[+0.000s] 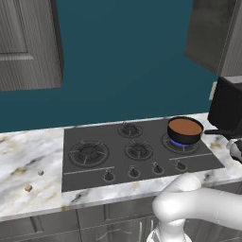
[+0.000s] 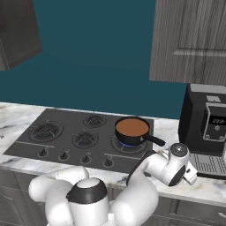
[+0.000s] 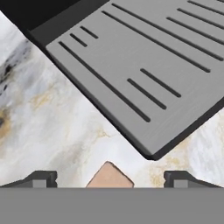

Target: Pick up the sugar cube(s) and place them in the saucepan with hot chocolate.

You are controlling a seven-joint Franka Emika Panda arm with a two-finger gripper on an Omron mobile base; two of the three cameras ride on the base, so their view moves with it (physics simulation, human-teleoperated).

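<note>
Two sugar cubes lie on the marble counter left of the stove: a pale greyish-white one and a reddish-brown one a little nearer the front edge. The saucepan with hot chocolate stands on the back right burner over a blue flame, its black handle pointing right. My gripper is right over another sugar cube, a tan one, low over the counter right of the stove beside the coffee machine's tray. It is open, its tips wide apart, with the tan cube on the counter between them.
A black coffee machine stands at the right, its grey slotted drip tray just ahead of the fingers. The dark cooktop has a row of knobs along its front. Grey cabinets hang above on both sides.
</note>
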